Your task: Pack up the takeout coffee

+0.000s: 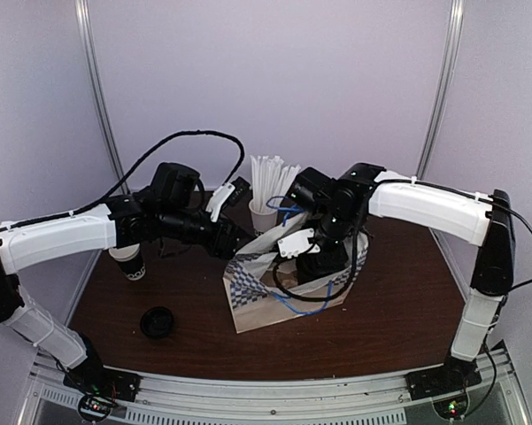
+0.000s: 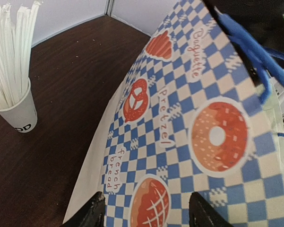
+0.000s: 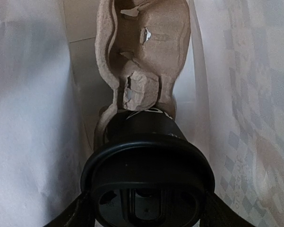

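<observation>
Inside the paper bag (image 3: 33,118), the takeout coffee (image 3: 149,165) sits between the fingers of the right gripper (image 3: 149,215). These press against either side of its black lid and grip the cup. Beyond the lid lies a moulded pulp cup carrier (image 3: 142,47), its torn lip just touching the cup's far side. The bag's white walls stand close on both sides, with a narrow strip of room to the left of the cup and somewhat more to the right. A white mark shows on the cup's side but is too foreshortened to read.

From above, the bag stands mid-table with its mouth filled by the right wrist. Brown table (image 1: 381,328) shows in front of it and to its right, up to the metal rail at the near edge.

The left gripper (image 2: 149,213) hovers at the bag's outer face, its fingers set wide apart with nothing gripped. Whether they touch the paper is hard to say. That face is blue-and-white check, lettered "Baguette", "Pretzel" and "french bread" beside pictures of a pretzel, a doughnut and loaves. A blue cord handle (image 2: 255,52) crosses its upper edge.

Just behind the bag, close to it, stands a white cup of straws (image 2: 16,109) marked with what looks like "DD". A lidless black cup (image 1: 129,263) stands under the left arm, and a loose black lid (image 1: 158,321) lies near the front edge.
</observation>
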You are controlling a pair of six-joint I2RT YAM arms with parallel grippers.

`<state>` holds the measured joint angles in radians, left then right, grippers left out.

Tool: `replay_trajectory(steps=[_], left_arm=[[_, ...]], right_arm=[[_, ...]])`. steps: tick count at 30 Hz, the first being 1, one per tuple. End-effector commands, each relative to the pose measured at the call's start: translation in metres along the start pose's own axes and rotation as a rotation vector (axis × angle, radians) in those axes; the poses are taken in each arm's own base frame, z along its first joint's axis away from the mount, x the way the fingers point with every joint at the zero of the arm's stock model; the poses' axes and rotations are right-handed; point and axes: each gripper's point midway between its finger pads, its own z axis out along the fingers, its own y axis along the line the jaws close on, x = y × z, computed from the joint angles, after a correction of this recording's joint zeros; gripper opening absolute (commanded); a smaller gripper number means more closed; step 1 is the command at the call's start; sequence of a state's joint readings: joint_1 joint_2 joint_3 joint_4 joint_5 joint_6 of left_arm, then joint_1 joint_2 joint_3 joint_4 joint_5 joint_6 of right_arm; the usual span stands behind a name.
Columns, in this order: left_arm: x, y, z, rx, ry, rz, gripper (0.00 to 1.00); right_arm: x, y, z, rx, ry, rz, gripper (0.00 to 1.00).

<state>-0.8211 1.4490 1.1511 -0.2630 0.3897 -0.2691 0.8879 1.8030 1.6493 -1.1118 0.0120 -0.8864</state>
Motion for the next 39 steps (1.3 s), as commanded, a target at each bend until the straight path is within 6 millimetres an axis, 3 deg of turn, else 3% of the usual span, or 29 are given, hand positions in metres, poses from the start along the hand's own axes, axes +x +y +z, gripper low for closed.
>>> replay_trajectory(steps=[1, 12, 22, 31, 39], left_arm=[[-0.010, -0.002, -0.017, 0.006, -0.056, 0.005, 0.61], [-0.010, 0.012, -0.048, -0.062, -0.091, 0.015, 0.63], [0.001, 0.022, -0.056, -0.086, -0.089, 0.005, 0.64], [0.000, 0.024, -0.065, -0.102, -0.098, 0.012, 0.65], [-0.007, 0.020, -0.071, -0.094, -0.116, 0.004, 0.65]], right_arm=[[0.011, 0.021, 0.010, -0.223, 0.049, 0.053, 0.43], [0.013, 0.012, 0.037, -0.341, 0.088, 0.098, 0.41], [0.019, 0.019, 0.077, -0.449, 0.082, 0.173, 0.40], [0.018, 0.025, 0.077, -0.340, -0.065, 0.250, 0.38], [0.013, 0.020, 0.090, -0.455, -0.027, 0.307, 0.38]])
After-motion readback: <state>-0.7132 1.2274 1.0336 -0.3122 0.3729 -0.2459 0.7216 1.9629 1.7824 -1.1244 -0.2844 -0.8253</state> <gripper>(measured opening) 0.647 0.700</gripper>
